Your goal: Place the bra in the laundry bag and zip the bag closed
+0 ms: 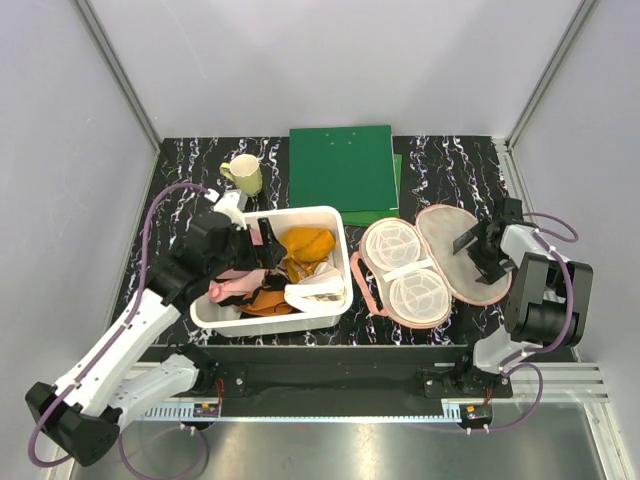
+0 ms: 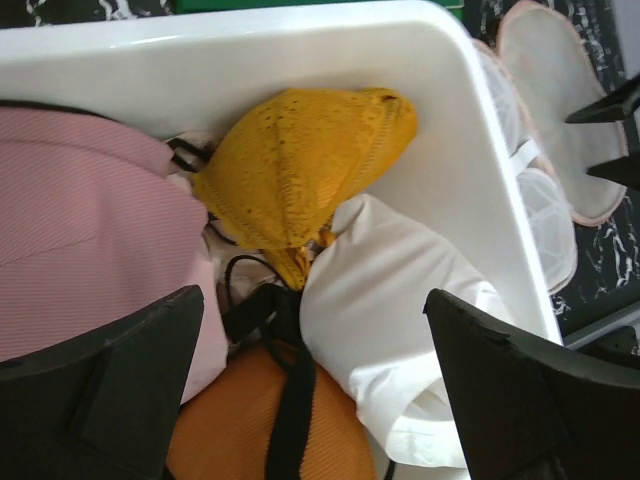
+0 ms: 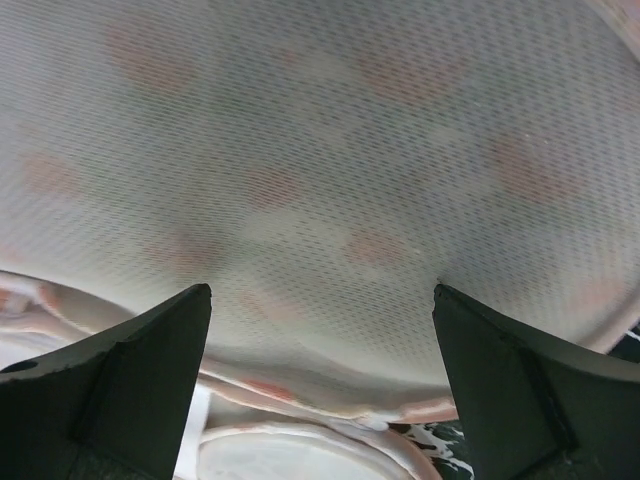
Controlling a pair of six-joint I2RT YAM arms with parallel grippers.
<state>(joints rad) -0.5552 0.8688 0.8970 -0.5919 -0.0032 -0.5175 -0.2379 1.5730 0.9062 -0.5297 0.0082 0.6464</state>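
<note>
The left gripper hangs wide open over the white bin at centre-left, where the bra lies among other clothes, ready for picking. The right gripper, jaws also spread, hovers over the opened laundry bag at right.

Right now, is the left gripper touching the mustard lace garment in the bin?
Apart. Left wrist view: the left gripper is open, both fingertips short of the mustard lace garment, gap visible.
</note>
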